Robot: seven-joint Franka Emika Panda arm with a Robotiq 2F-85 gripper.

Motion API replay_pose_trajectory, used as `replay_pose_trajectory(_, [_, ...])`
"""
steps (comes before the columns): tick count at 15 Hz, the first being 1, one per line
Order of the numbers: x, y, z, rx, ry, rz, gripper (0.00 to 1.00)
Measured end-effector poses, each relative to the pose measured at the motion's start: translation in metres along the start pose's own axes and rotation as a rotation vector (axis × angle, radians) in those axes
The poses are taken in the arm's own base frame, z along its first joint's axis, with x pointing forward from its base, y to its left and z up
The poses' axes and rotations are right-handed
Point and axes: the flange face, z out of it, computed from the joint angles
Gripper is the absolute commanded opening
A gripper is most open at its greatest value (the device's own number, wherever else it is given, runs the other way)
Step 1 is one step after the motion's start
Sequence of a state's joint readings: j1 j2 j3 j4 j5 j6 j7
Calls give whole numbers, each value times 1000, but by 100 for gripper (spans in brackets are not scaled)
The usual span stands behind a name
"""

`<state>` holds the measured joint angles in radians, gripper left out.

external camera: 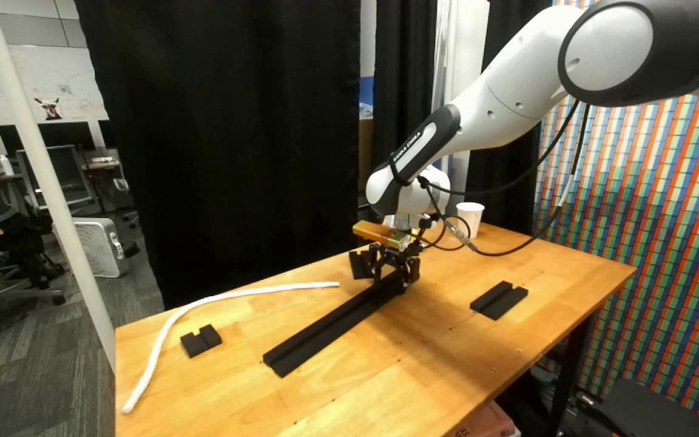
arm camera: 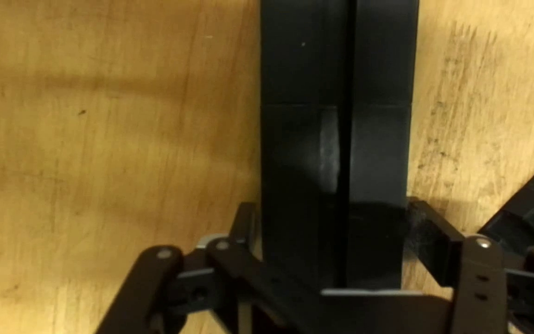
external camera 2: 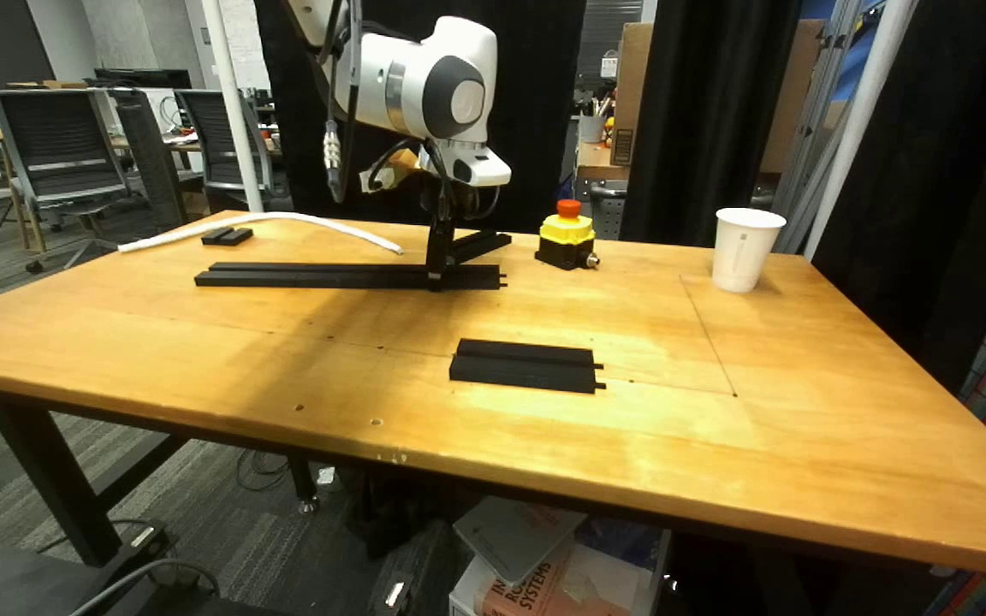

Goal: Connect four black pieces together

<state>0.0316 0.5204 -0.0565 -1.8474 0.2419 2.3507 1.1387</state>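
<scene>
While the Jaws Stand Spread, a Long Black Strip [external camera: 334, 326] Lies Between Them

Because a small gap shows beside one finger [arm camera: 244, 223], I can tell that the jaws are spread and only loosely around the strip, near one end of it. The finger on the right of the wrist view is so close to the strip's edge that I cannot tell if they touch. A thin seam [arm camera: 295, 105] crosses the strip, so at least two black pieces [arm camera: 292, 60] meet there.

Just beside the jaws, a black block [external camera: 360, 265] lies at a slant to the strip. Near it is a yellow and black box [external camera 2: 563, 239] with a red button [external camera 2: 568, 208] on top.

Apart from the strip, a lone black piece [external camera 2: 519, 366] lies flat on the wooden bench [external camera 2: 801, 428], with two tiny pegs [external camera 2: 600, 386] poking out of one end.

Near the strip's other end sits a small notched block [external camera: 202, 343], and a white cable [external camera 2: 279, 216] curves past it. Farther off, a white cup [external camera 2: 743, 257] stands upright.
</scene>
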Motion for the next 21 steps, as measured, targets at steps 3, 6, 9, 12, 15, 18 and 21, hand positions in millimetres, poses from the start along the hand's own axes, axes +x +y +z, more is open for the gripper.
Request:
replay_pose_trajectory(3, [-1,-2,3,6,-19,-3,100])
replay_pose_trajectory(6, [-1,-2,-6,17,-18,-4,100])
replay_pose_trajectory(9, [5,4,-36,50,13,4,100])
replay_pose_trajectory(12, [14,26,-72,101,53,27,100])
replay_pose_trajectory(15, [19,60,-92,131,70,65,100])
replay_pose_trajectory(18, [22,103,-92,140,71,105,100])
replay_pose_trajectory(21, [24,143,-80,124,64,139,100])
